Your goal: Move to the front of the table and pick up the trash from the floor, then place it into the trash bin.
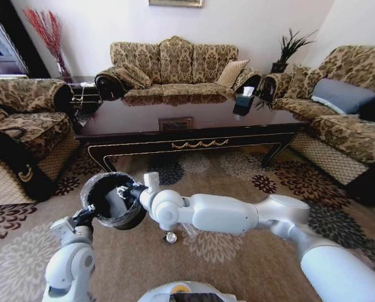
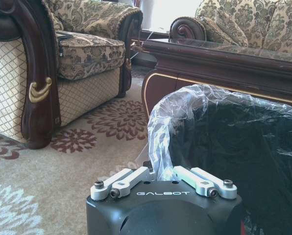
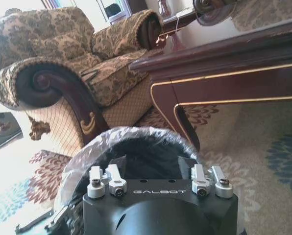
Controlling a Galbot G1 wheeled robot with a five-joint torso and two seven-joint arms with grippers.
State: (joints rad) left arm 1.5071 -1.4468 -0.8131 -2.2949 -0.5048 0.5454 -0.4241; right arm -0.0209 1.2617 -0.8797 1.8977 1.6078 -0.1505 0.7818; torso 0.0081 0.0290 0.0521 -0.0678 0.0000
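The trash bin (image 1: 106, 217) is a small black bin with a greyish bag over its rim. It is held up off the floor (image 1: 238, 251) in front of the table (image 1: 200, 143). My left gripper (image 1: 87, 216) is shut on the bin's near rim, and the bag edge (image 2: 160, 147) rises between its fingers (image 2: 163, 171). Over the bin's mouth, my right gripper (image 1: 129, 190) is open with nothing between its fingers (image 3: 153, 164), which point into the bag-lined bin (image 3: 136, 137). Two pieces of trash, a small silvery can (image 1: 170, 238) and a clear plastic bottle, lie on the carpet just right of the bin, under my right forearm.
An armchair (image 1: 24, 126) stands to the left and close to the bin. A sofa (image 1: 175, 63) is behind the table and another (image 1: 345, 107) is at the right. A tissue box (image 1: 244, 100) sits on the tabletop. Open carpet lies to the right of the bin.
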